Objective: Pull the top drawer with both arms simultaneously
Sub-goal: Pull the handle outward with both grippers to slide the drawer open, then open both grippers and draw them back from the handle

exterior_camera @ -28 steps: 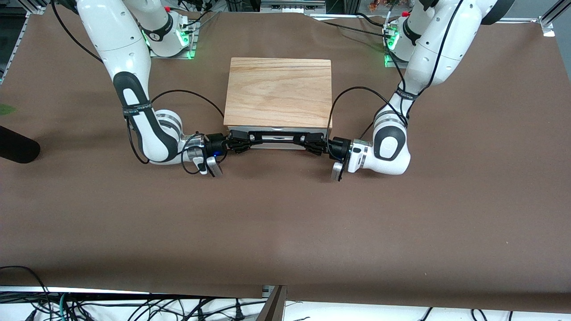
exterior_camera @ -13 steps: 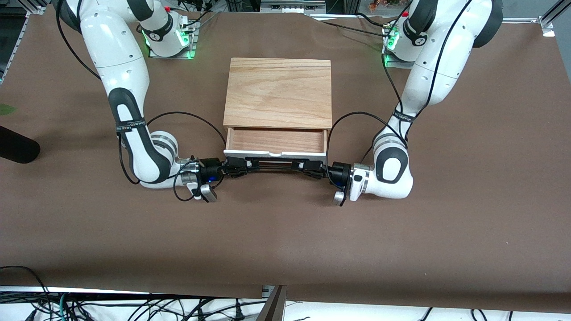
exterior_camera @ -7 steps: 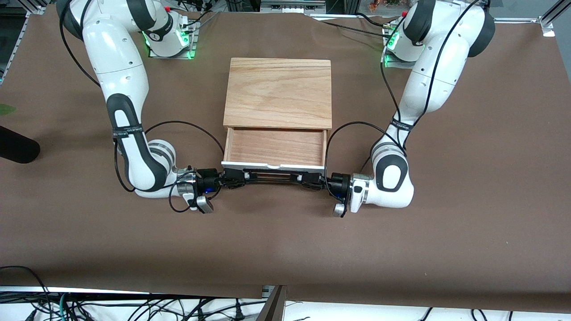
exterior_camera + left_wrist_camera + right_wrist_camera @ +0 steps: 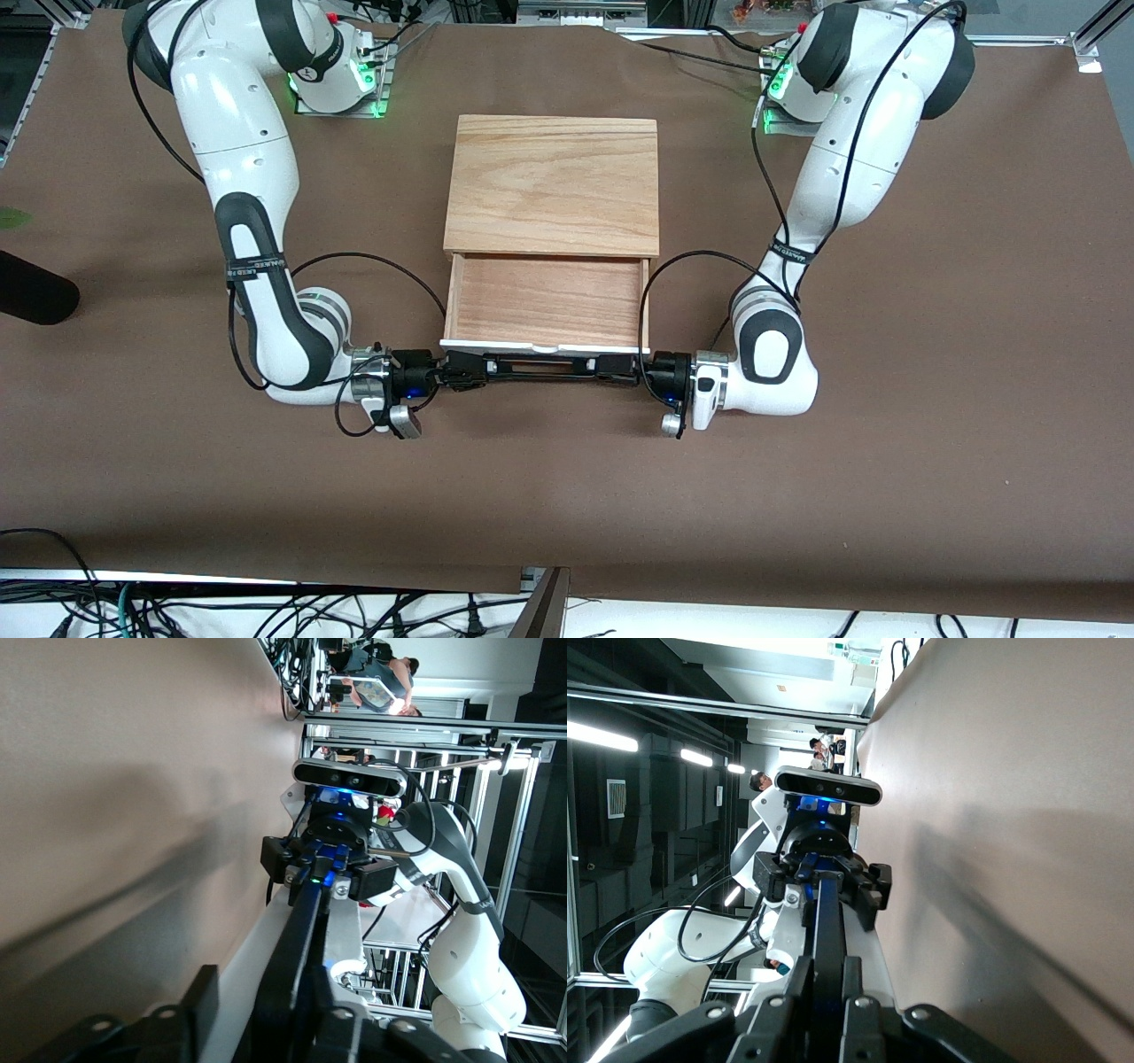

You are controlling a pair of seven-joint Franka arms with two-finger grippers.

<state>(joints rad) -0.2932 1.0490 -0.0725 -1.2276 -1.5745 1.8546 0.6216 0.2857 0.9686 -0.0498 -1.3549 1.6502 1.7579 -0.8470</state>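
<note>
The top drawer (image 4: 540, 346) stands pulled out of the wooden box (image 4: 554, 182) toward the front camera, and its light wood tray (image 4: 545, 299) is bare. Its long black handle (image 4: 540, 366) runs between my two grippers. My right gripper (image 4: 467, 368) is shut on the handle's end toward the right arm; in the right wrist view (image 4: 827, 979) both fingers hug the bar (image 4: 828, 921). My left gripper (image 4: 614, 368) is at the other end. In the left wrist view (image 4: 266, 992) one finger (image 4: 202, 1001) stands apart from the bar (image 4: 297, 939), with the white front (image 4: 241, 970) showing between.
A brown cloth (image 4: 567, 496) covers the table. A black object (image 4: 31, 297) lies at the right arm's end of the table. Cables (image 4: 266, 611) hang along the table edge nearest the front camera. The arm bases (image 4: 337, 75) (image 4: 788, 84) stand on either side of the box.
The drawer has slid from shut to far out of the box, toward the front camera. Both grippers have moved with the handle, and both arms have stretched out.
</note>
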